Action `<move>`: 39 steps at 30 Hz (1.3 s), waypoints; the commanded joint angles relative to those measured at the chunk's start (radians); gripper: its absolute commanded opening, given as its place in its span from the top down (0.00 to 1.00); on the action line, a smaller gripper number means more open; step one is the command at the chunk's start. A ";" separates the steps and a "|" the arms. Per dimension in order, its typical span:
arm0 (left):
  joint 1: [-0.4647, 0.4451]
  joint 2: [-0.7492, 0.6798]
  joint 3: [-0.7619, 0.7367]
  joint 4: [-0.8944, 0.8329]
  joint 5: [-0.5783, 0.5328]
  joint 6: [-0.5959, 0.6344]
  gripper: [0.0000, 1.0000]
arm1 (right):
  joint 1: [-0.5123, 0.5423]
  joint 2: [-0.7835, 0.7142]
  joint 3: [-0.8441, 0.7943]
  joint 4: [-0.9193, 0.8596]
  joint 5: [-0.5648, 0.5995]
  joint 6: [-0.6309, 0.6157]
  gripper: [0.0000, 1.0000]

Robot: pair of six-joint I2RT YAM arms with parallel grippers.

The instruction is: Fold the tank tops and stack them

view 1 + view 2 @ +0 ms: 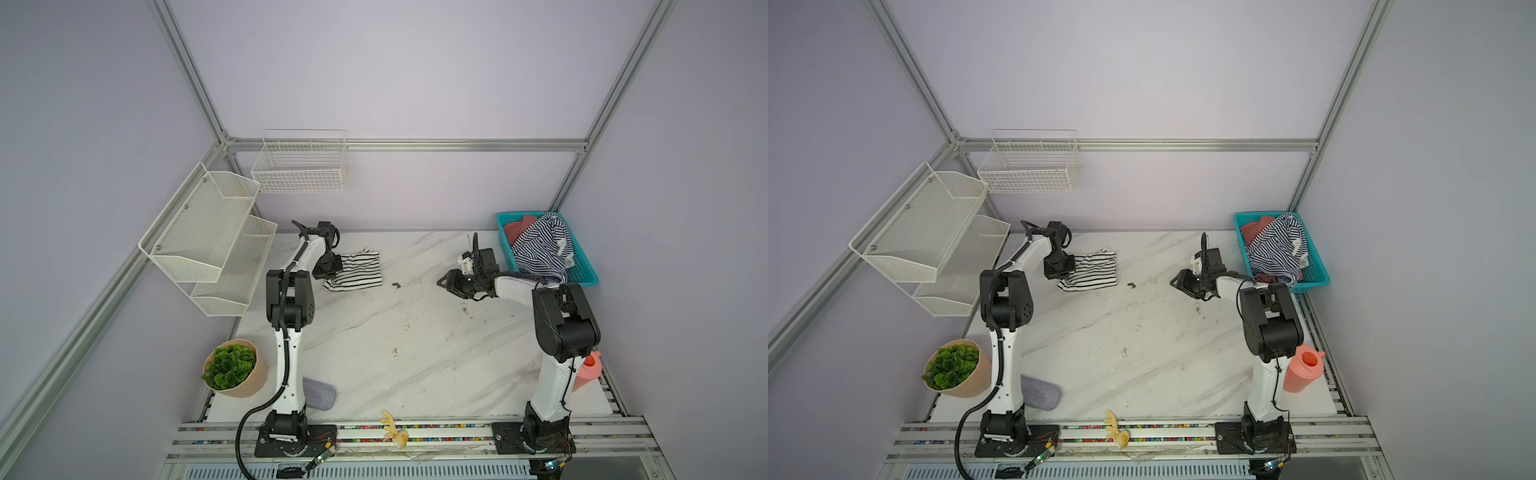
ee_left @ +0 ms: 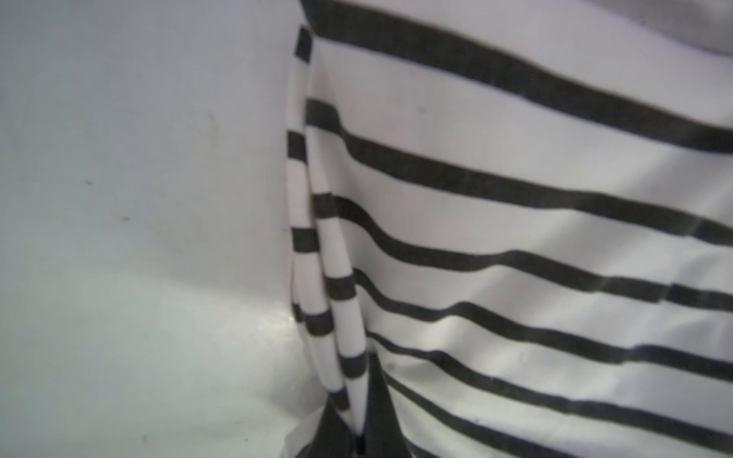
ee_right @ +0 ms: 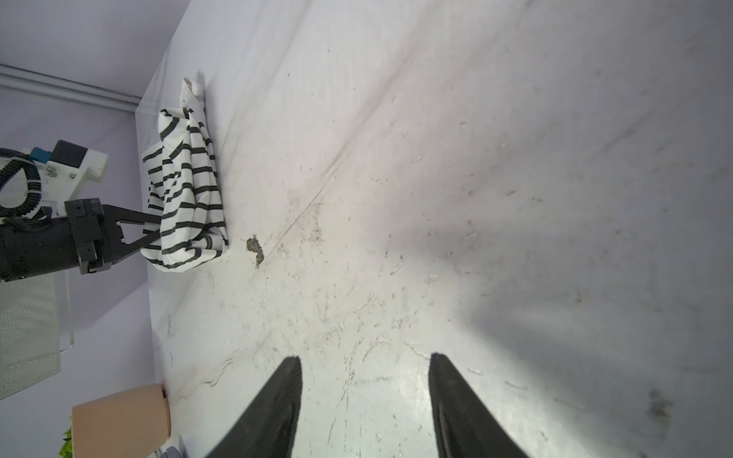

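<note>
We see the left gripper [image 3: 156, 227] pinched shut on the left edge of the white striped top [image 1: 357, 270], which lies roughly folded by the table's [image 1: 395, 332] far edge toward the left corner, stripes running along that edge. The right gripper [image 3: 365, 357] hangs empty, jaws spread, over bare table toward the right edge, pointing at the middle. The navy striped top [image 1: 540, 245] is heaped in the basket [image 1: 582, 272] at the far right corner, behind those jaws, so we judge the right arm nearer but needing to turn back.
</note>
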 commanded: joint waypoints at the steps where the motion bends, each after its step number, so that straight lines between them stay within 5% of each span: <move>1: 0.020 0.034 0.100 -0.090 -0.197 0.080 1.00 | 0.004 -0.007 -0.001 -0.023 -0.001 -0.018 0.45; 15: 0.149 0.124 0.272 -0.045 -0.259 0.177 0.97 | 0.003 -0.015 0.019 -0.070 0.017 -0.028 0.45; 23: 0.208 0.134 0.314 0.057 -0.257 0.208 0.82 | 0.004 -0.021 0.041 -0.114 0.038 -0.034 0.45; 30: 0.233 0.133 0.343 0.147 -0.251 0.214 0.56 | 0.004 -0.061 0.050 -0.162 0.075 -0.037 0.45; 39: 0.216 -0.033 0.257 0.184 -0.214 0.112 0.45 | 0.007 -0.078 0.018 -0.132 0.071 -0.008 0.45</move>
